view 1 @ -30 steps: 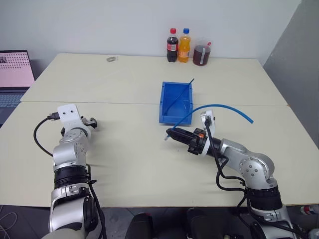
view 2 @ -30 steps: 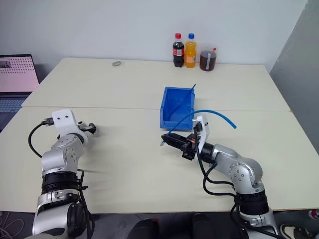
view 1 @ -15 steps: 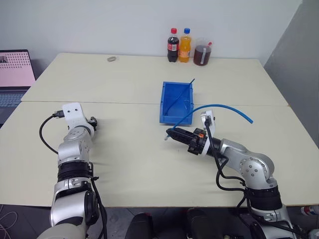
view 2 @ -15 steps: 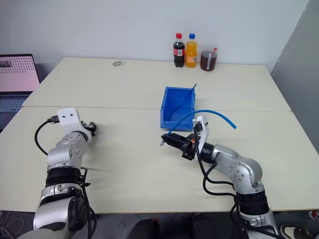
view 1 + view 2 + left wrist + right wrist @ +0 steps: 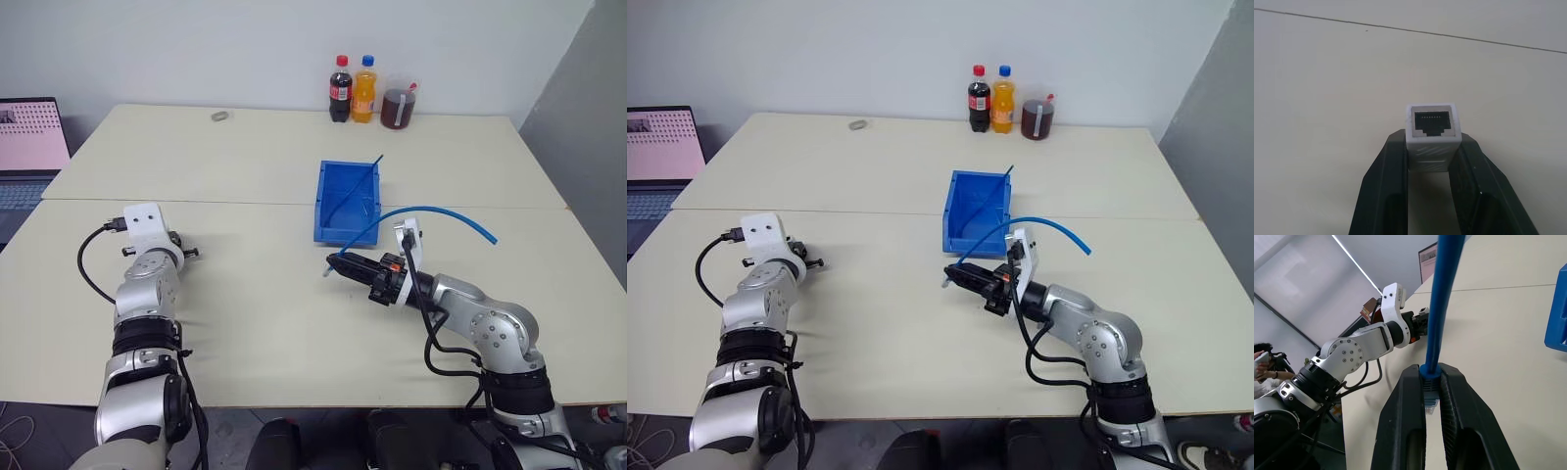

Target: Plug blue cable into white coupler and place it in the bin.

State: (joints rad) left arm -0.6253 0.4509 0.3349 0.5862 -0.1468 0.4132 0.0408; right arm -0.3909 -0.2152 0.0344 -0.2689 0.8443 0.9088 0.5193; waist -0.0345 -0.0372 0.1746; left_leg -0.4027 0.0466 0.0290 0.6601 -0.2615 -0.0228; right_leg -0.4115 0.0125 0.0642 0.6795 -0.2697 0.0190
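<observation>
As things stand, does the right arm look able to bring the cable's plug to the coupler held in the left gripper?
Probably yes: bare table lies between the right gripper, shut on the blue cable, and the white coupler in the left gripper.

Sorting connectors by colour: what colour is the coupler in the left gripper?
White coupler, clearest in the left wrist view.

Matt white plastic coupler (image 5: pixel 1431 137); smooth black fingers (image 5: pixel 1386 191); matt table (image 5: pixel 255 186).
</observation>
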